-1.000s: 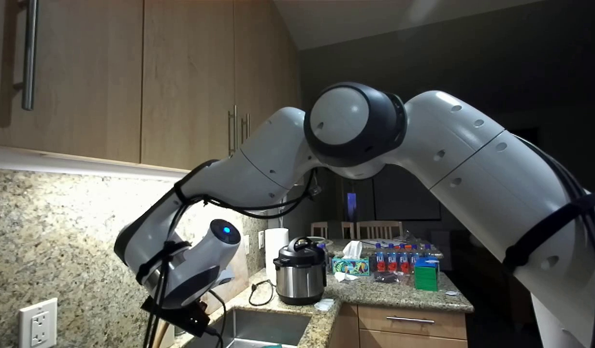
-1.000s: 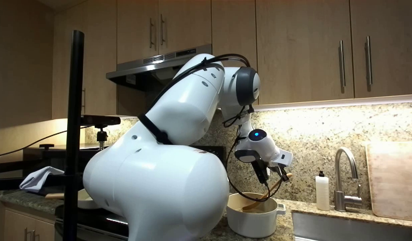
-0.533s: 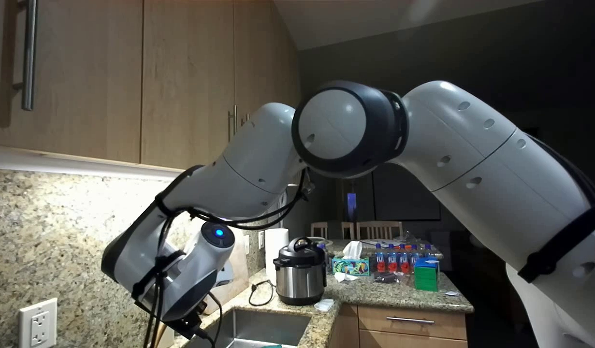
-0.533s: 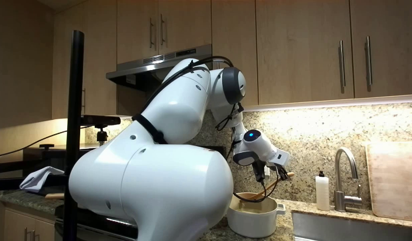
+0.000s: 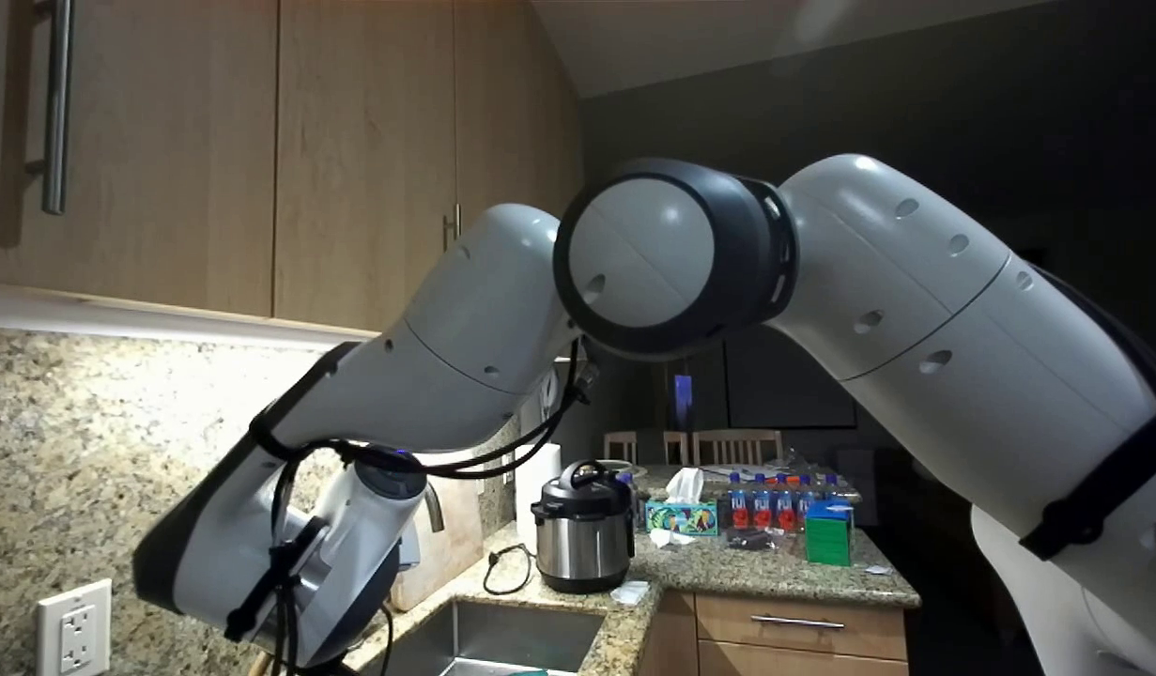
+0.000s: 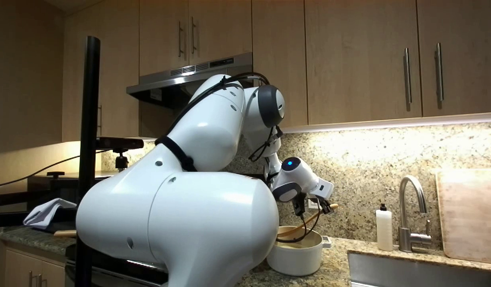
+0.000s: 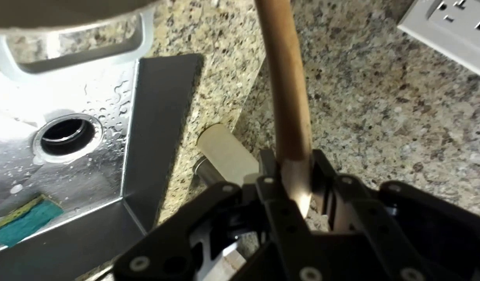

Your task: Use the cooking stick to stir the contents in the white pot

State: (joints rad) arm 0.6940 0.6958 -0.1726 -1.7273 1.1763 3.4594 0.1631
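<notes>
The white pot (image 6: 295, 261) stands on the granite counter left of the sink in an exterior view. Pale contents (image 6: 292, 245) show inside it. The wooden cooking stick (image 6: 293, 230) leans at a slant, lower end inside the pot, upper end in my gripper (image 6: 329, 207). In the wrist view my gripper (image 7: 292, 168) is shut on the cooking stick (image 7: 284, 86) near its handle end; the stick runs up out of the picture. The pot (image 7: 68, 11) and its handle show at the top left there. The stick's lower tip is hidden in the pot.
The sink (image 7: 158, 117) lies right of the pot, with a soap bottle (image 6: 385, 231), a faucet (image 6: 413, 199) and a cutting board (image 6: 468, 215) behind it. A wall outlet (image 7: 454, 35) is close to the stick. A pressure cooker (image 5: 585, 545) stands beyond the sink.
The arm and gripper have moved left in both exterior views, with the stick still held. The pot has slid a little left and back. The stick lies flatter than one second ago.
</notes>
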